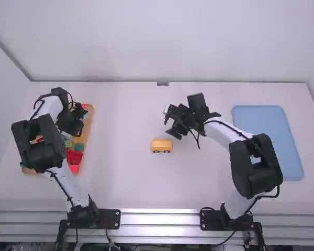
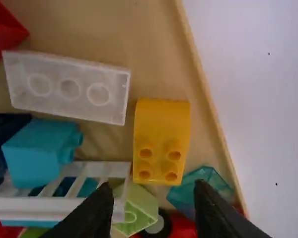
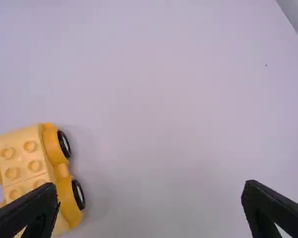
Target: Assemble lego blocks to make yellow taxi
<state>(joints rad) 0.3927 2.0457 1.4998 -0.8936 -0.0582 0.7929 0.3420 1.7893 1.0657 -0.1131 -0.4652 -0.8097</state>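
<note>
Yel. wheeled vehicle, 1 count, sits on the white surface near the right gripper, on the arm-base side of its fingertips; the right wrist view puts it beside & partly behind one finger. That gripper is spread wide w/ nothing btwn its fingers.

In a wooden tray at L, 1 yel. sloped block lies just ahead of the gap btwn the left gripper's fingertips, which stand well apart, nothing held.

Count: 2 wheels visible on the vehicle's near side, 4 studs on the sloped block, 1 white block w/ 3 round hollows, 1 teal block, 1 clear teal pc.; at far R, 1 blue tray.
</note>
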